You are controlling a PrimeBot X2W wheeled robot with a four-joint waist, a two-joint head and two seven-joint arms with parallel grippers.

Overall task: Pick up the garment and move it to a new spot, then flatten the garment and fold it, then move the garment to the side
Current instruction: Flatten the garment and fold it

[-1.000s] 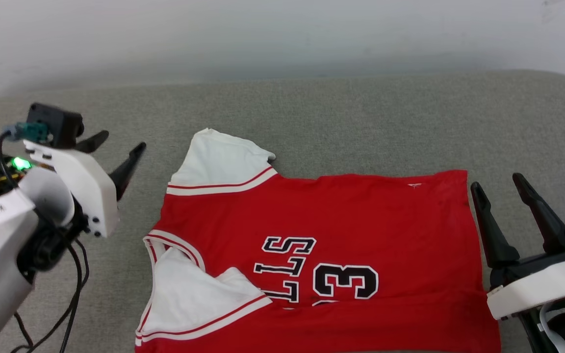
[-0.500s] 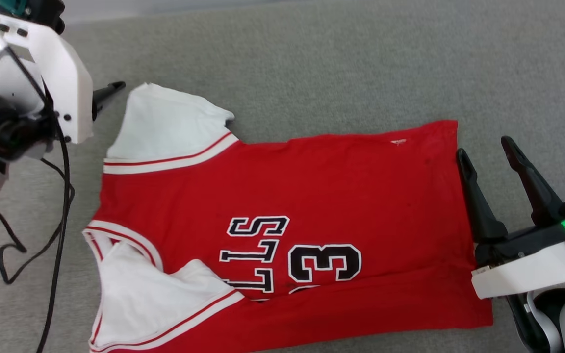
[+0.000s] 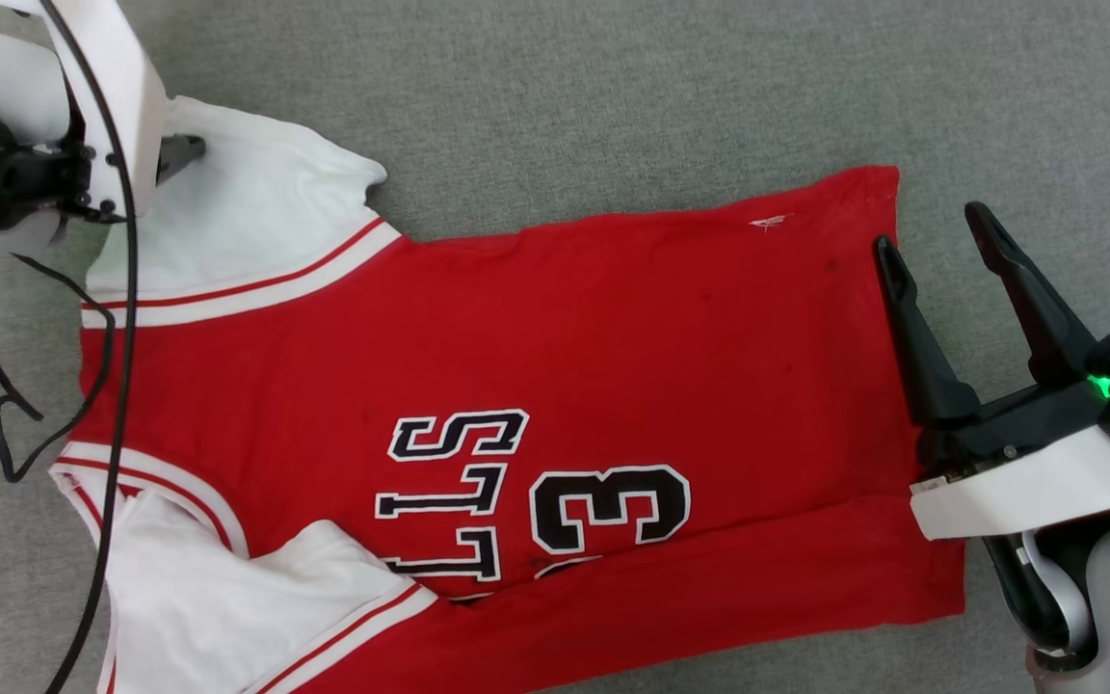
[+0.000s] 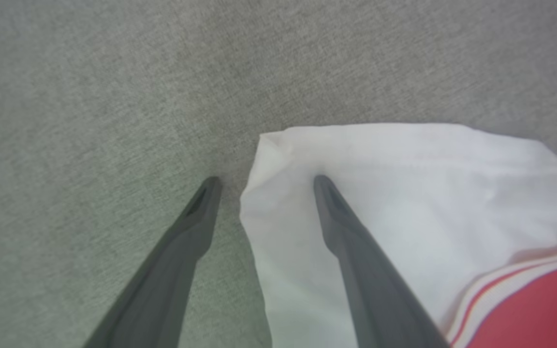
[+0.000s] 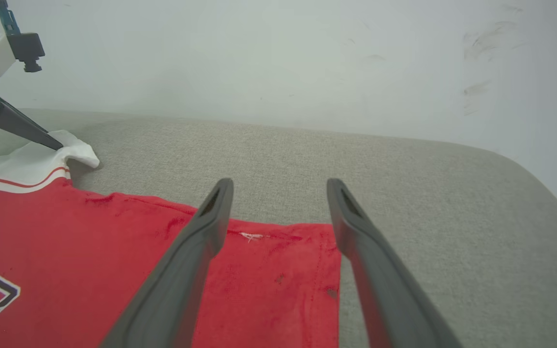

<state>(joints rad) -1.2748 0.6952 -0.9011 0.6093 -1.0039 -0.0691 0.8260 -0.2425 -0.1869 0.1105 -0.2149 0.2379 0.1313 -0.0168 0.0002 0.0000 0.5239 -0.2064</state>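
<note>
Bright, even light
Only faint shadows are cast; the left wrist view is blurred a little.

The shirt (image 3: 671,328) is plain red across its body, with a few small dark specks and a tiny white mark (image 3: 769,223) near its hem. Both sleeves (image 3: 256,212) are white, edged in red-and-white stripes, and the collar (image 3: 174,485) carries the same stripes. The letters (image 3: 449,492) and the number (image 3: 608,506) are black with white outlines. The cushion (image 3: 613,96) is grey woven fabric without pattern. The wall (image 5: 259,58) is pale with faint dark scuffs. The right gripper (image 3: 930,228) has black fingers, a white housing and a green light (image 3: 1101,387). The left gripper (image 4: 266,180) has dark grey fingers. The cable (image 3: 121,318) is black.
</note>
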